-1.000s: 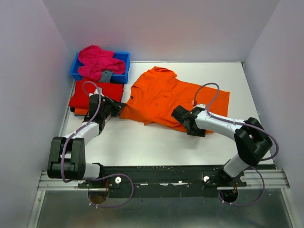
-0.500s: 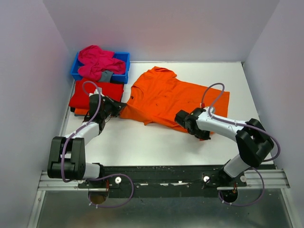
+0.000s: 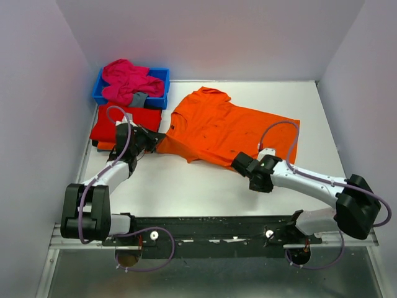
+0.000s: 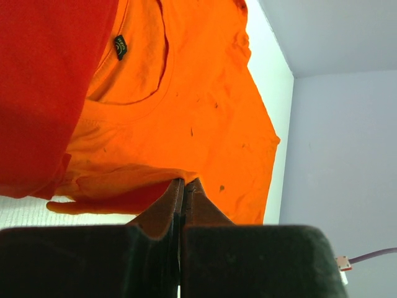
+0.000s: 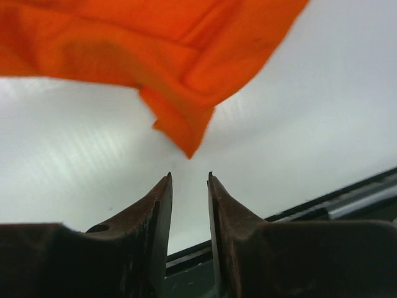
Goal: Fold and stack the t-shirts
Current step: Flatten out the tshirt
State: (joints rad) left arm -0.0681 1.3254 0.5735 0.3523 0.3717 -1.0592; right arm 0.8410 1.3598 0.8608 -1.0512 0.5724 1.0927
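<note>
You have one red t-shirt [image 3: 127,121] folded at the table [image 3: 186,186] left edge. The magenta t-shirt [image 3: 127,79] sits in the blue bin [image 3: 162,76]. The left gripper [image 3: 151,141] pinches the orange t-shirt [image 3: 223,127], which lies unfolded mid-table. The right gripper [image 3: 242,164] is slightly parted and empty.

No words, brand names or numbers can be read anywhere. The only marking is a small dark label [image 4: 119,46] sewn inside the neck of the orange t-shirt [image 4: 186,112]. It carries a tiny yellowish mark, too small to make out. From above, the same label shows only as a dark speck at the collar, toward the surface's far left corner.
</note>
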